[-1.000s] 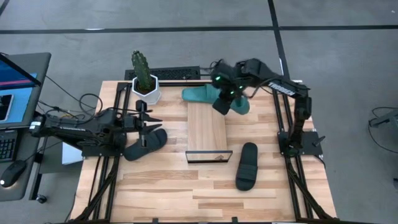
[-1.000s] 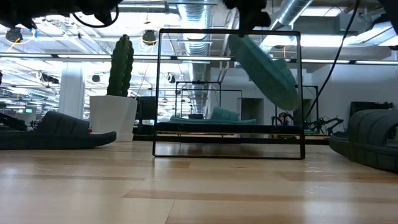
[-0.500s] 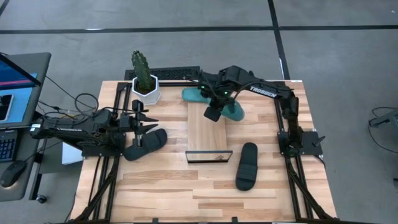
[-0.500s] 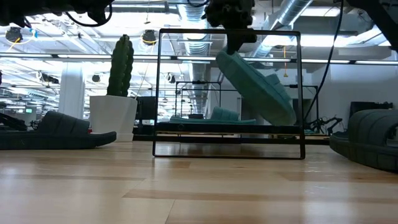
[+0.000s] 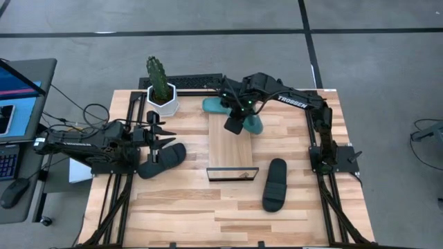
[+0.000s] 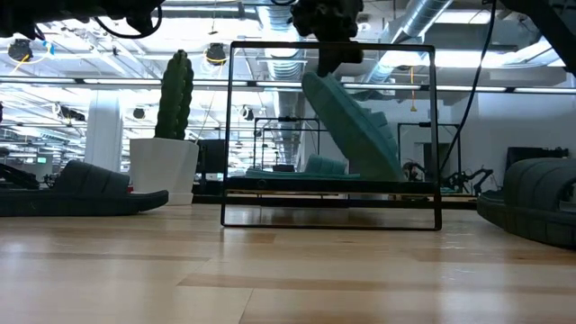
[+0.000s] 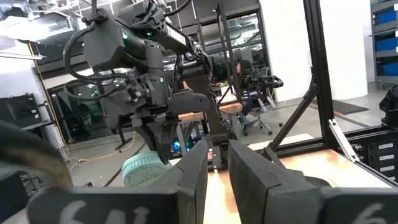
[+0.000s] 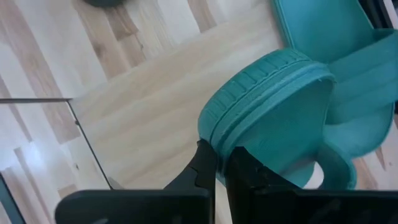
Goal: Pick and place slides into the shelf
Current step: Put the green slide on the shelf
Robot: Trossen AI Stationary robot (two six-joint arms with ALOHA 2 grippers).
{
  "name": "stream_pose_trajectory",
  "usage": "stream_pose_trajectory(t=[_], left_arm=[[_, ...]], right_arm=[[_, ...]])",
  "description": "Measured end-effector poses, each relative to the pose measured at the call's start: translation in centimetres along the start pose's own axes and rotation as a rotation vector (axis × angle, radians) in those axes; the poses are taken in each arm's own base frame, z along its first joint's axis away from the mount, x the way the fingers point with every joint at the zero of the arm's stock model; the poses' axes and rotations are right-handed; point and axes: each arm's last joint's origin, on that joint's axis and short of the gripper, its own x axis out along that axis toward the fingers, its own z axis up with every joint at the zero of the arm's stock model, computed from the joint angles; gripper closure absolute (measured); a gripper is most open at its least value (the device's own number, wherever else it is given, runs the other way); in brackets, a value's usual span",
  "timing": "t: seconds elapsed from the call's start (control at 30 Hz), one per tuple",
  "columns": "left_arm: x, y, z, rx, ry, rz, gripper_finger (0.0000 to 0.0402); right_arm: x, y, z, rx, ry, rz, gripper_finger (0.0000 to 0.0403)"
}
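Observation:
My right gripper [image 5: 234, 126] is above the far end of the shelf [image 5: 229, 146], a light plank with a black wire frame [image 6: 437, 135], and is shut on a teal slide [image 5: 253, 124]. A second teal slide [image 5: 216, 105] lies flat just beyond the plank's far end. One black slide [image 5: 275, 184] lies on the table right of the shelf. Another black slide [image 5: 163, 158] lies left of it. My left gripper [image 5: 160, 133] hovers level above that slide, open with a narrow gap [image 7: 217, 168], touching nothing. My right gripper pinches the ribbed rim at one end of the teal slide's sole [image 8: 219, 138] between its two fingers, coming steeply from above. The slide [image 6: 353, 126] hangs slanted below the fingers. Its lower end [image 6: 389, 173] is down at plank level; whether it touches I cannot tell.
A potted cactus [image 5: 161, 90] stands at the table's far left corner, with a keyboard [image 5: 197, 81] behind the far edge. A laptop [image 5: 17, 90] sits off the left side. The strip of the tabletop [image 5: 208, 214] nearest the near edge is bare wood.
My right gripper has carried the teal slide toward the table's near and left edges and downward, over the shelf's far end. The slide has stayed slanted, and its lower end has sunk to plank level.

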Motion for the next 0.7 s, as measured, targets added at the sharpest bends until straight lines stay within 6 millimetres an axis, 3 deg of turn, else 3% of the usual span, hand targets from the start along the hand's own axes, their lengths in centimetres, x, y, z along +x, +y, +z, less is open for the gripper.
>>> stream_pose_trajectory(t=[0.7], left_arm=[[0.00,-0.01,-0.04,-0.001,0.004,-0.001,0.0346]], right_arm=[[-0.06,0.11,1.02,-0.030,-0.103,0.034,0.0400]])
